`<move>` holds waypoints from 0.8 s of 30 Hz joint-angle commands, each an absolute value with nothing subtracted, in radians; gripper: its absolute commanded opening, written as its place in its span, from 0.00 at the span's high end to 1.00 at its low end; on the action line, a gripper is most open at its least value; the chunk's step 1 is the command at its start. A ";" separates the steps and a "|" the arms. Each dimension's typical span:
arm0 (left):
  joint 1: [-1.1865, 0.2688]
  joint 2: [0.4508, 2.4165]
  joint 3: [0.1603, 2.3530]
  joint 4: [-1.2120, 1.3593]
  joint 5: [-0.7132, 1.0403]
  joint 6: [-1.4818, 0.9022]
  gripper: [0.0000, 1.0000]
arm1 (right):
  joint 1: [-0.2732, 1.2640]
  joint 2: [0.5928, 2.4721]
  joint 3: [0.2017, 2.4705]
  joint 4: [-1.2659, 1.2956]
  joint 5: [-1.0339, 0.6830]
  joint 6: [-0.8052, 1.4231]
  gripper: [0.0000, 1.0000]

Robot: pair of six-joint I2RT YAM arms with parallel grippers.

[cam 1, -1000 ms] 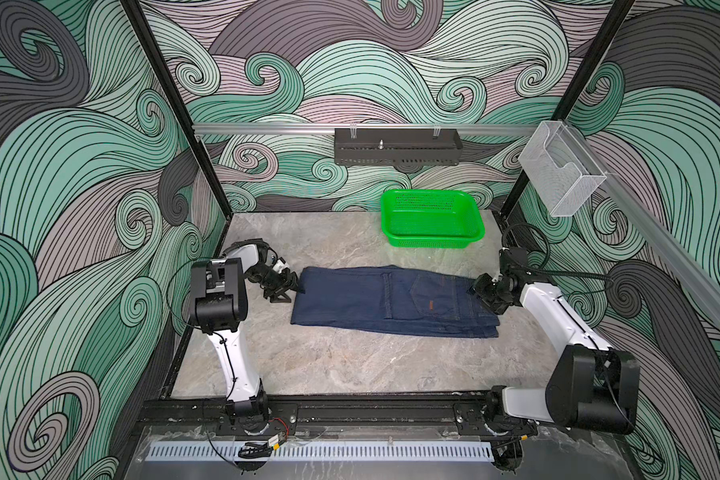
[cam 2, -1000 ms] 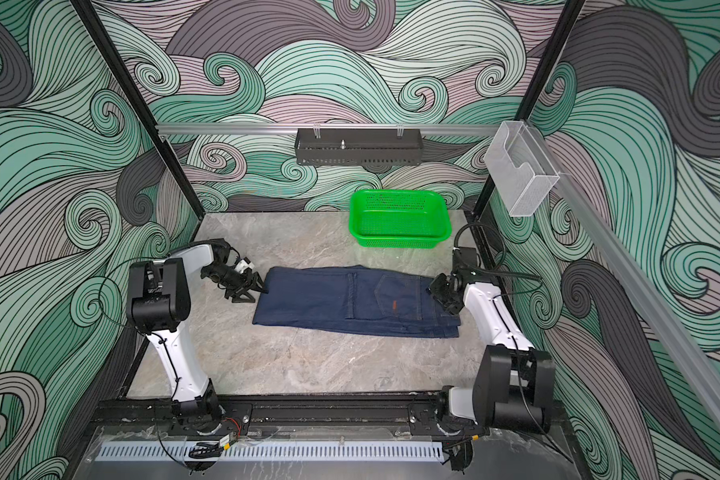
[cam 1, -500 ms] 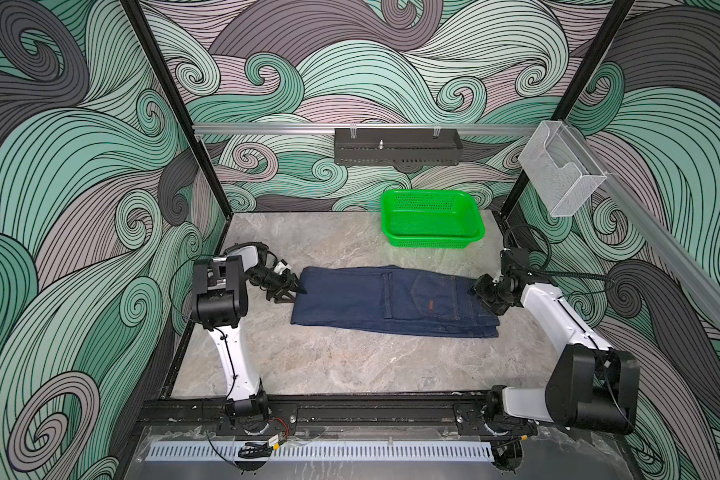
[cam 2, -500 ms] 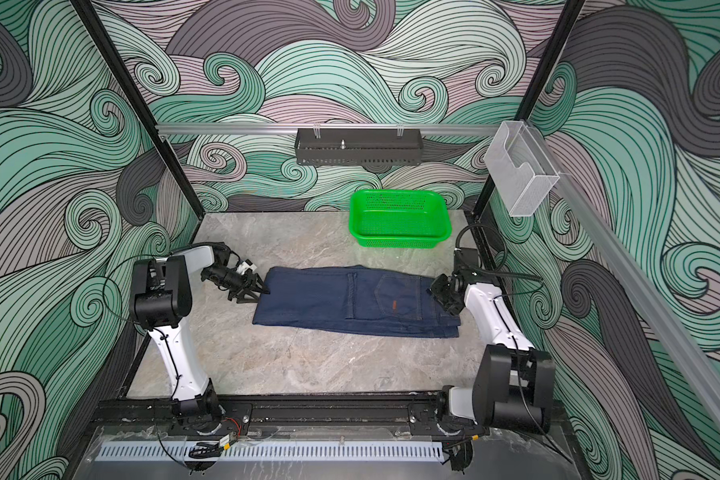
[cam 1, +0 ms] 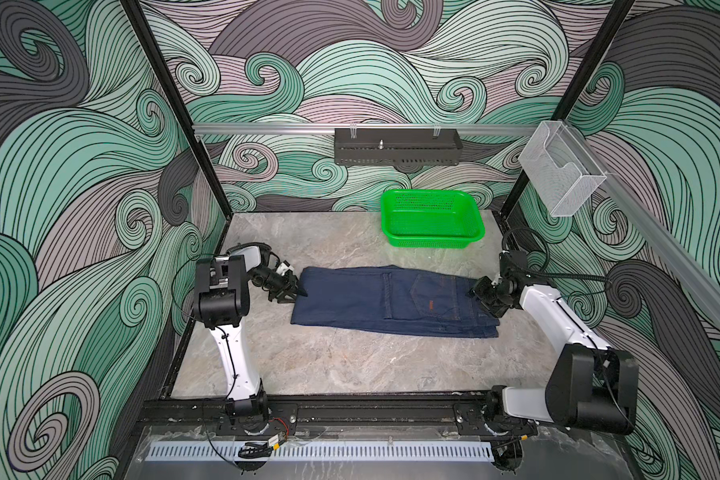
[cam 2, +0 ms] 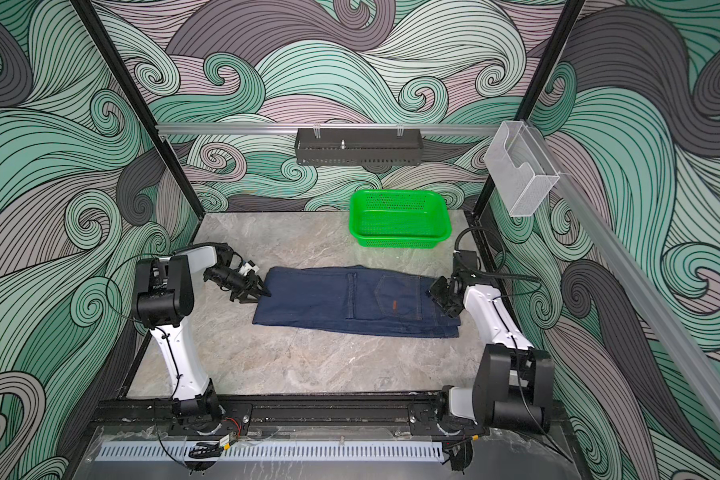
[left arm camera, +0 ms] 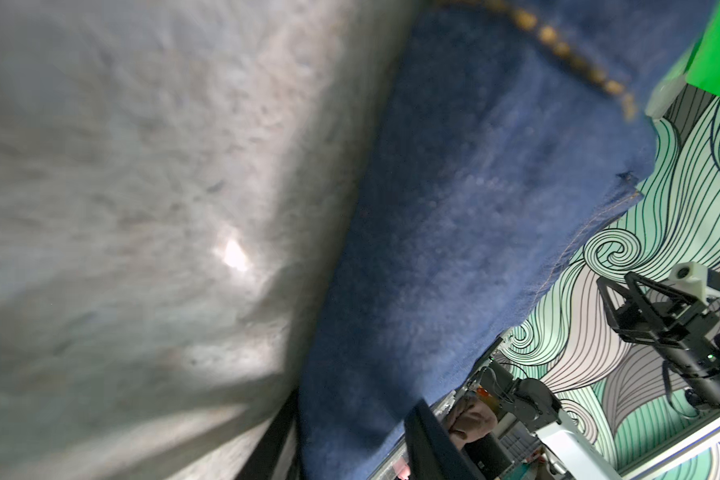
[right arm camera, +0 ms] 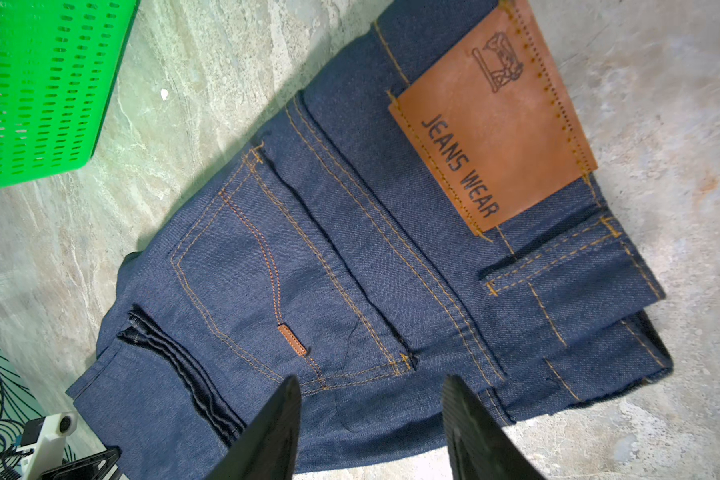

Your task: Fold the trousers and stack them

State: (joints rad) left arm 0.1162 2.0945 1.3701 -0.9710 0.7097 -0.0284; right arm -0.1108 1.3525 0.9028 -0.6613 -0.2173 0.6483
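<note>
The trousers (cam 1: 391, 301) (cam 2: 350, 303) lie folded into a long flat rectangle across the middle of the table, back pocket up. My left gripper (cam 1: 294, 291) (cam 2: 260, 291) is at their left edge. In the left wrist view its jaws (left arm camera: 354, 403) stand partly closed with denim (left arm camera: 454, 208) filling the gap; a firm pinch does not show. My right gripper (cam 1: 485, 293) (cam 2: 441, 291) hovers over the waistband end. In the right wrist view it (right arm camera: 371, 399) is open above the denim (right arm camera: 350, 249), near the tan leather patch (right arm camera: 491, 124).
A green perforated basket (cam 1: 431, 241) (cam 2: 400, 239) stands behind the trousers, towards the back right. A black rack (cam 1: 395, 145) hangs on the rear wall. A clear holder (cam 1: 558, 174) is fixed to the right rail. Bare marble tabletop (cam 1: 350, 365) lies in front of the trousers.
My left gripper has slid a little right onto the trousers' left edge and its jaws have narrowed. The right gripper and the trousers have stayed put.
</note>
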 commanded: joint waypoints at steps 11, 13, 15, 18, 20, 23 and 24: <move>0.070 2.012 1.383 -0.976 0.553 -0.064 1.00 | -0.114 1.345 0.901 -0.666 -0.210 0.663 0.45; 0.076 1.974 1.384 -0.978 0.434 -0.094 1.00 | -0.119 1.356 0.911 -0.665 -0.209 0.662 0.44; 0.088 1.938 1.379 -0.978 0.328 -0.122 1.00 | -0.123 1.371 0.920 -0.666 -0.214 0.666 0.44; 0.114 1.888 1.378 -0.994 0.188 -0.142 1.00 | -0.123 1.379 0.924 -0.665 -0.220 0.670 0.43; 0.129 1.867 1.393 -1.016 0.106 -0.144 1.00 | -0.124 1.374 0.922 -0.668 -0.203 0.669 0.43; 0.152 1.857 1.435 -1.055 0.019 -0.132 1.00 | -0.123 1.363 0.915 -0.655 -0.209 0.631 0.41; 0.160 1.857 1.449 -1.067 -0.003 -0.129 1.00 | -0.122 1.357 0.908 -0.643 -0.209 0.623 0.41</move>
State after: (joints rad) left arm 0.1383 1.8809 1.3960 -1.0035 0.1642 -0.1204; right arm -0.1211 1.3727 0.9024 -0.6567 -0.2165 0.6556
